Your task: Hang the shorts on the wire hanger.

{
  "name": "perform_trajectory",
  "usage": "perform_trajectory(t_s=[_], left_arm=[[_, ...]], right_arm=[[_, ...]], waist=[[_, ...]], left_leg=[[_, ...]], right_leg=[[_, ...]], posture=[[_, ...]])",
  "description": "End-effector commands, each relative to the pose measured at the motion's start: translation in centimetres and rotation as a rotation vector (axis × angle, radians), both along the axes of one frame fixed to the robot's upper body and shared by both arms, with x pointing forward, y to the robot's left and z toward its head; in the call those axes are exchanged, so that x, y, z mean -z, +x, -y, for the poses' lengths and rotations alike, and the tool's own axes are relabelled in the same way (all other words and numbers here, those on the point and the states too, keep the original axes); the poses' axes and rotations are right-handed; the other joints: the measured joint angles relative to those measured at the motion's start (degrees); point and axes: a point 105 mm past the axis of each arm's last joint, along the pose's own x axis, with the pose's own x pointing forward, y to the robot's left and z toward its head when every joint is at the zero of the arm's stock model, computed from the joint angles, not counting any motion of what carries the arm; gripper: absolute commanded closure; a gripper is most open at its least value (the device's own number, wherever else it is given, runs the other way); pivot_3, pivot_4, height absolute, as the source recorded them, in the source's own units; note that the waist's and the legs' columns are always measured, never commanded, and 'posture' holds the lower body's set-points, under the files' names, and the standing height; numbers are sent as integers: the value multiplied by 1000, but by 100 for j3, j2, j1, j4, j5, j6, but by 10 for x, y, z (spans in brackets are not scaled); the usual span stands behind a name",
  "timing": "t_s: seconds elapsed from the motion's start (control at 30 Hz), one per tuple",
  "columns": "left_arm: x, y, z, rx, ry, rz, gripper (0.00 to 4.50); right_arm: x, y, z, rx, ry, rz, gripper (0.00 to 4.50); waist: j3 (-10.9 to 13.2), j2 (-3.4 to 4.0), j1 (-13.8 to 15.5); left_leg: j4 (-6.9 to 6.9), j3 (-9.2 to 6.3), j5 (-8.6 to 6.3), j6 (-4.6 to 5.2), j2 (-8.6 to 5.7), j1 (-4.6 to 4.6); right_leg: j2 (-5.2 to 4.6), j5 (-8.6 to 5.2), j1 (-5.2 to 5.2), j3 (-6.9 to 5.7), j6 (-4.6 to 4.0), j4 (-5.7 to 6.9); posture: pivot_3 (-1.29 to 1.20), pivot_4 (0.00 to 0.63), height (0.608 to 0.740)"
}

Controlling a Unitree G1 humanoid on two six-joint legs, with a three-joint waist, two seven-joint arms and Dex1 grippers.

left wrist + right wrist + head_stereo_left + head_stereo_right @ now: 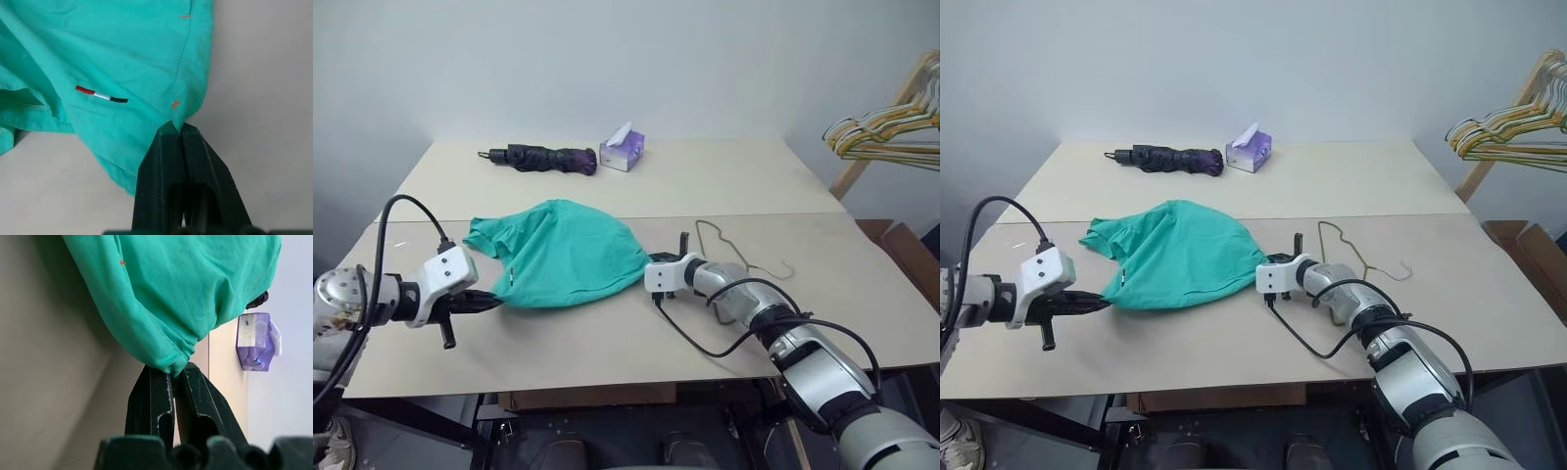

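shorts (566, 253): teal heap, mid-frame on the table (607, 343)
left gripper (497, 300): clamped on the lower-left edge
right gripper (644, 271): at the right edge
wire hanger (736, 251): flat, right of center
umbrella (540, 157), tissue box (623, 149): upper middle

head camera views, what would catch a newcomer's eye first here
The teal shorts, bunched at the middle of the near table, pinched at opposite edges by the left gripper and right gripper. Just beyond the right gripper lies the thin wire hanger. On the far table sit a folded umbrella and a purple tissue box.
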Motion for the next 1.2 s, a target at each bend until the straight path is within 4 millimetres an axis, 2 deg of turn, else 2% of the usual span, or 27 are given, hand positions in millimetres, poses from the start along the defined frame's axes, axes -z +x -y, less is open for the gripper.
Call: perform_trajectory(t_s=[0.03, 0.2, 0.27, 0.37, 0.47, 0.57, 0.63, 0.67, 0.73, 0.8, 0.87, 0.93, 1.0, 1.07, 1.13, 1.2], left_arm=[[-11, 5, 2, 17, 5, 43, 4500], [-14, 0, 2, 34, -1, 25, 4500], [-16, -14, 7, 113, -25, -30, 4500], [-13, -28, 5, 161, 28, -76, 4500], [-13, -44, -1, 217, 93, -125, 4500], [-20, -54, -2, 270, 131, -154, 4500], [-23, -57, -4, 305, 181, -164, 4500], [-24, -54, -5, 323, 210, -151, 4500], [-31, -42, 0, 336, 213, -98, 4500], [-41, -17, 10, 326, 190, 17, 4500], [-55, 22, 17, 243, 201, 179, 4500], [-80, 69, 17, 114, 265, 396, 4500], [-134, 121, 15, -145, 228, 711, 4500], [-200, 146, 14, -375, 83, 1013, 4500], [-267, 143, 5, -575, -144, 1261, 4500], [-322, 118, -3, -643, -327, 1478, 4500]], right_arm=[[-15, 0, -3, -36, 3, 43, 4480], [-15, -8, 18, -6, -46, -1, 4480], [-24, -20, 31, -4, -58, -49, 4480], [-35, -60, 46, -79, -147, -206, 4480], [-55, -110, 45, -176, -179, -398, 4480], [-70, -151, 47, -268, -232, -580, 4480], [-82, -169, 44, -314, -197, -700, 4480], [-90, -169, 39, -304, -129, -752, 4480], [-104, -153, 31, -241, 23, -814, 4480], [-118, -129, 27, -147, 154, -859, 4480], [-130, -97, 28, -20, 232, -836, 4480], [-149, -49, 38, 160, 292, -667, 4480], [-192, 1, 53, 347, 434, -409, 4480], [-240, 33, 69, 477, 516, -97, 4480], [-294, 41, 81, 526, 592, 224, 4480], [-342, 29, 87, 514, 727, 461, 4480]], waist=[[0, 0, 2], [0, 0, 14], [0, 0, 33], [3, 4, 51], [7, 9, 62], [10, 11, 15], [11, 12, 19], [10, 11, 19], [9, 9, 9], [10, 10, 20], [12, 17, 97], [10, 14, 166], [9, 9, 247], [8, 0, 302], [3, -9, 331], [2, -11, 291]], left_leg=[[0, 0, 0, 0, 0, 0], [0, 0, 0, 0, 0, -3], [0, 0, 0, 0, -1, -5], [0, -1, 0, 0, 0, -15], [0, -2, -1, 2, 5, -12], [1, 1, -1, 2, 12, 10], [1, 2, -1, 1, 12, 20], [1, 3, -1, 1, 12, 26], [0, 4, -2, 0, 14, 32], [1, 7, -1, 0, 14, 34], [2, 6, 1, -2, 12, 32], [2, 4, 2, -4, 10, 18], [4, 5, 3, -4, 5, -4], [11, 3, 5, -7, 5, -32], [36, -1, 8, -12, 4, -122], [42, 1, 15, -25, 0, -186]], right_leg=[[0, 0, 0, 0, 0, 0], [0, 0, -1, 0, 0, -2], [-1, -1, -1, -1, 1, -2], [-2, -2, -6, -2, 1, -7], [-1, -5, -5, -5, 2, -8], [2, -20, 8, -6, 16, -1], [2, -33, 15, -8, 34, -3], [0, -35, 18, -8, 34, -4], [1, -41, 22, -9, 30, -5], [4, -40, 21, -8, 28, 0], [5, -38, 23, -8, 28, 0], [8, -10, 13, -9, -13, 0], [8, -7, -4, -8, -12, -2], [7, 2, -32, -9, -11, 2], [3, 11, -125, -8, -8, 30], [-4, 13, -188, -4, -6, 53]], posture=[[149, 0, 740], [151, 0, 740], [154, 0, 740], [150, 0, 740], [135, 0, 740], [122, 0, 740], [117, 0, 740], [116, 0, 740], [120, 0, 740], [119, 0, 740], [110, 0, 740], [109, 0, 740], [108, 0, 740], [101, 0, 740], [96, 0, 740], [91, 0, 740]])
